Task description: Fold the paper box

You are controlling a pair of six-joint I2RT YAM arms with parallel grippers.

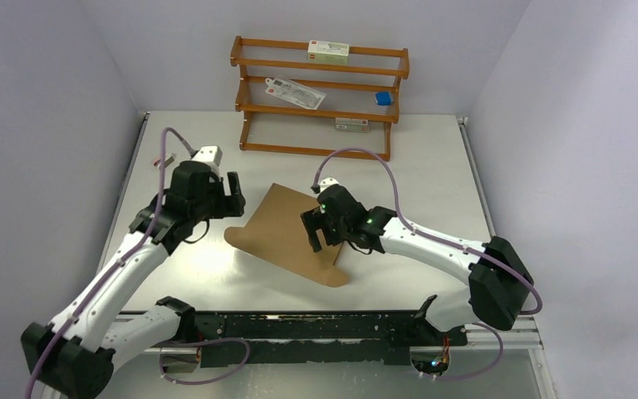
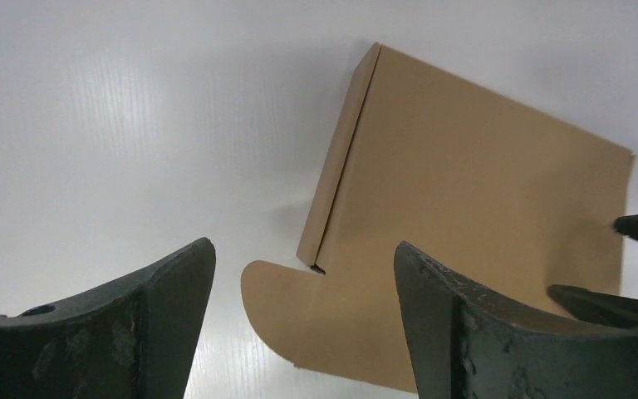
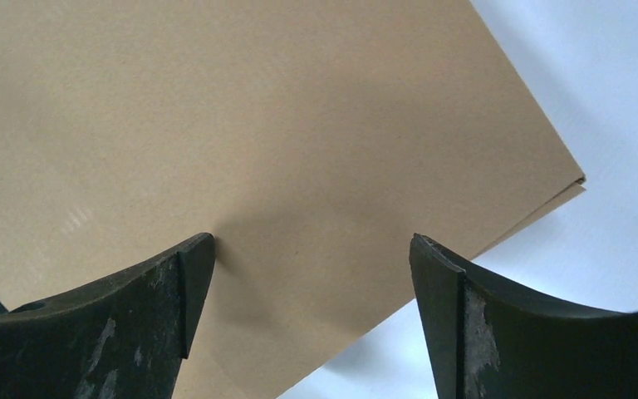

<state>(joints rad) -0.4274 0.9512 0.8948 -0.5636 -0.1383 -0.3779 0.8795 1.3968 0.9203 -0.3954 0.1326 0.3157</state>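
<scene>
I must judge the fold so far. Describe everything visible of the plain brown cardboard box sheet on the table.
The plain brown cardboard box lies mostly flat on the white table, matte and unprinted. A narrow side flap is creased up along one long edge, with a rounded tab jutting out beside it. At one corner two layers show, so a panel is folded over. The open right gripper hovers over its face, contact unclear; the open left gripper sits beside its edge, holding nothing.

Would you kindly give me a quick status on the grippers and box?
Left gripper open, beside the box. Right gripper open over it. Box on the table, one side flap raised. Rack far back.
</scene>
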